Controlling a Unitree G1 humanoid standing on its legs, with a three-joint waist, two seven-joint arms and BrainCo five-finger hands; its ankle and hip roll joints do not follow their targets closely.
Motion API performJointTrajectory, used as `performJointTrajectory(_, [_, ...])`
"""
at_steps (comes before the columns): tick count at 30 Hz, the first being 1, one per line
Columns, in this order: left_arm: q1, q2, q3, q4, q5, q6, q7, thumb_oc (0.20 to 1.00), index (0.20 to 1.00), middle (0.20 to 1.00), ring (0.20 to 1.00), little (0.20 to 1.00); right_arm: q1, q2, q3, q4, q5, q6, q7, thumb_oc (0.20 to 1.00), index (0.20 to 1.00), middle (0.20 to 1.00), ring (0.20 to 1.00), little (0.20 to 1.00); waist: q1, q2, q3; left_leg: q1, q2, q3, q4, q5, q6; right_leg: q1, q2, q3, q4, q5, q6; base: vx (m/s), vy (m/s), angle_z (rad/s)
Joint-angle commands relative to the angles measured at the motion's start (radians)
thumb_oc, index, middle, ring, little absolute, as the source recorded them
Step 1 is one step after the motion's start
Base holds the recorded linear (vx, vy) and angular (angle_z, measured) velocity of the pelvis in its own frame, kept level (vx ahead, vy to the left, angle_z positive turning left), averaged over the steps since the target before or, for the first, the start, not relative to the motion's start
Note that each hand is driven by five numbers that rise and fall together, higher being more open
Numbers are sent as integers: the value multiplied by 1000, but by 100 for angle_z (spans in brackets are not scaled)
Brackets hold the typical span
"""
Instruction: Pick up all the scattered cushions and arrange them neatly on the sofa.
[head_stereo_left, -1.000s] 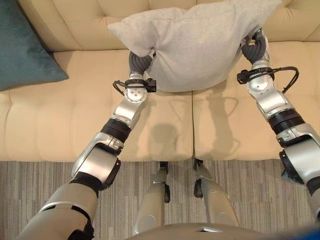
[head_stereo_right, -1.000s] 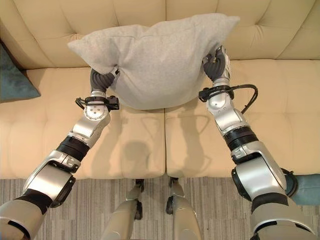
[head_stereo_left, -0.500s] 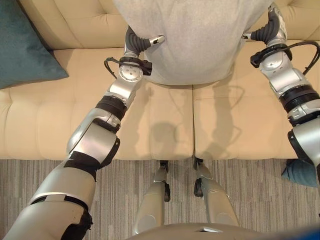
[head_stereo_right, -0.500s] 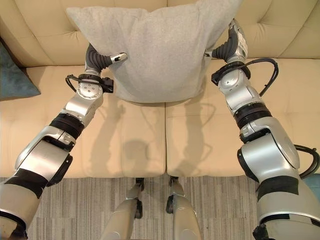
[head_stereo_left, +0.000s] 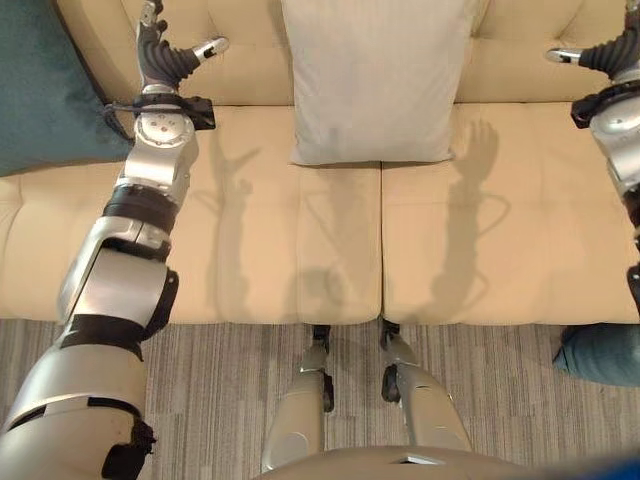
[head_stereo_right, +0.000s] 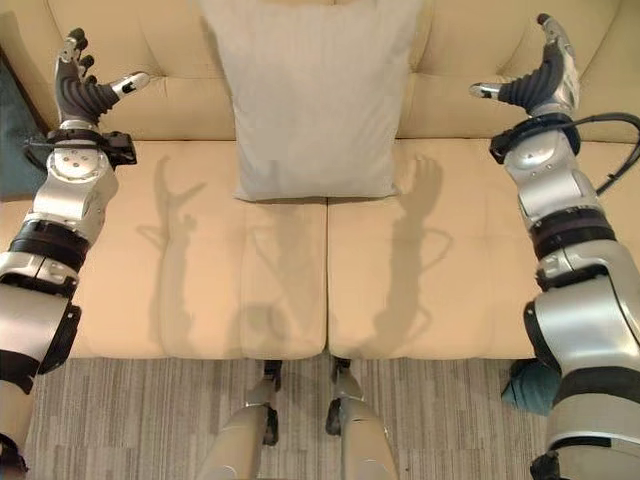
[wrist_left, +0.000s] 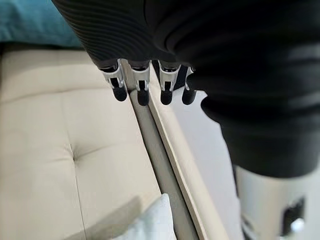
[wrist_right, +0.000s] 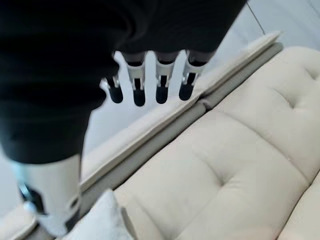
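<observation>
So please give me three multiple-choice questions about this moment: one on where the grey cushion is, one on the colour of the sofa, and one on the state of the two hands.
1. Where is the grey cushion?
A. On the floor
B. Leaning on the sofa backrest
C. In both hands

2. What colour is the sofa?
A. Cream
B. Brown
C. Green

3. How are the left hand and the right hand?
A. Both open, holding nothing
B. Both shut on the cushion
C. One open, one shut

Answers: 1 B, it stands at the sofa's middle against the back; 2 A, seat and back are cream; 3 A, the fingers are spread, one hand on each side of the cushion.
</observation>
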Motion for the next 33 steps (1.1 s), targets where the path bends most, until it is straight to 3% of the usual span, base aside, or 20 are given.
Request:
performJointTrajectory(1, [77, 29, 19, -74, 76, -67, -13, 1000, 1000, 1000, 1000, 1000, 117, -5, -68, -52, -19, -56, 10, 1000, 1000, 1000, 1000, 1000, 18, -32, -70, 29, -8, 84, 3, -73, -73, 52, -40, 41, 5, -99, 141, -11, 3, -3])
performJointTrajectory(3, [392, 8, 143, -293, 129, -68, -43, 1000, 1000, 1000, 1000, 1000, 405, 23, -207, -222, -102, -56, 36, 1000, 1000, 1000, 1000, 1000, 17, -38, -71, 83, 0, 94, 3, -86, -66, 105, -38, 41, 5, -113, 138, 17, -3, -1])
performJointTrajectory(7, [697, -77, 248, -397, 203, -41, -93, 1000, 1000, 1000, 1000, 1000, 697, 108, -340, -334, -179, -61, 84, 1000, 1000, 1000, 1000, 1000, 13, -46, -82, 150, 4, 102, 3, -103, -57, 171, -38, 40, 5, -130, 137, 51, -7, -8])
performJointTrajectory(9, [973, -158, 301, -360, 299, 1, -179, 1000, 1000, 1000, 1000, 1000, 953, 192, -430, -317, -242, -57, 152, 1000, 1000, 1000, 1000, 1000, 3, -43, -106, 229, 5, 109, 3, -117, -44, 248, -37, 37, 5, -143, 138, 43, 14, -17])
performJointTrajectory(10, [976, -158, 300, -361, 300, 1, -179, 1000, 1000, 1000, 1000, 1000, 957, 193, -430, -319, -243, -57, 152, 1000, 1000, 1000, 1000, 1000, 4, -43, -108, 231, 5, 109, 3, -118, -44, 250, -37, 37, 5, -144, 138, 6, 34, -7])
performJointTrajectory(12, [1115, -249, 307, -198, 361, 42, -230, 1000, 1000, 1000, 1000, 1000, 1066, 288, -424, -219, -285, -61, 186, 1000, 1000, 1000, 1000, 1000, -2, -37, -127, 311, 7, 118, 3, -135, -29, 323, -28, 47, 5, -157, 135, -23, 28, -19])
performJointTrajectory(15, [1124, -282, 302, -108, 377, 49, -234, 1000, 1000, 1000, 1000, 1000, 1073, 308, -398, -155, -305, -60, 199, 1000, 1000, 1000, 1000, 1000, -2, -38, -134, 336, 7, 120, 3, -140, -27, 348, -23, 50, 5, -163, 132, -24, 0, -14])
performJointTrajectory(19, [1121, -359, 271, 150, 426, 82, -248, 1000, 1000, 1000, 1000, 1000, 1090, 371, -341, 25, -322, -49, 222, 1000, 1000, 1000, 1000, 1000, -4, -44, -147, 403, 15, 128, 3, -155, -27, 415, -10, 60, 8, -193, 122, 0, 0, 0])
performJointTrajectory(25, [1105, -392, 249, 295, 468, 103, -250, 1000, 1000, 1000, 1000, 1000, 1102, 426, -309, 200, -326, -35, 231, 1000, 1000, 1000, 1000, 1000, -2, -59, -139, 424, 19, 130, 86, -190, -25, 461, -8, 73, 5, -209, 112, -33, -14, 1])
performJointTrajectory(30, [1066, -415, 230, 340, 464, 104, -252, 1000, 1000, 1000, 1000, 1000, 1081, 451, -285, 279, -332, -24, 231, 1000, 1000, 1000, 1000, 1000, 5, -75, -108, 405, -29, 23, 245, -298, -21, 443, -27, 107, 26, -188, 105, -154, 40, -8])
performJointTrajectory(33, [1060, -434, 225, 341, 445, 98, -255, 1000, 1000, 1000, 1000, 1000, 1070, 458, -281, 301, -331, -14, 238, 1000, 1000, 1000, 1000, 1000, 1, -61, -115, 441, -46, -55, 225, -325, -16, 395, -24, 134, 44, -166, 111, -138, 118, -57])
